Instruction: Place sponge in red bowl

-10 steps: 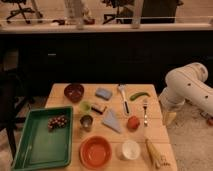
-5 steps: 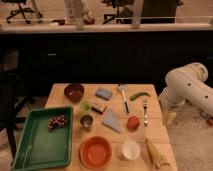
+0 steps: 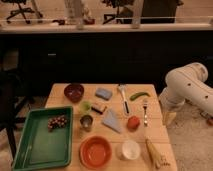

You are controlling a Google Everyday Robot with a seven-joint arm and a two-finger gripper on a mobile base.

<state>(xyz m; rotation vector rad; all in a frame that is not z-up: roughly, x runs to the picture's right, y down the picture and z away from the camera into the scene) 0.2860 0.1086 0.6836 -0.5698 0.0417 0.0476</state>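
The sponge [image 3: 104,93] is a small blue-grey block lying at the back middle of the wooden table [image 3: 155,131]. The red bowl [image 3: 95,151] is a wide orange-red bowl at the table's front middle, with nothing visible in it. My white arm [image 3: 190,87] hangs to the right of the table, and its gripper [image 3: 169,116] points down beside the table's right edge, far from the sponge and holding nothing that I can see.
A green tray [image 3: 40,145] with grapes [image 3: 56,122] sits at the left. Also on the table: a maroon bowl [image 3: 74,92], a pale triangular piece [image 3: 112,121], a metal cup [image 3: 86,121], a white cup [image 3: 130,149], a tomato [image 3: 132,122], utensils [image 3: 123,99], a green pepper [image 3: 139,95] and a corn cob [image 3: 154,154].
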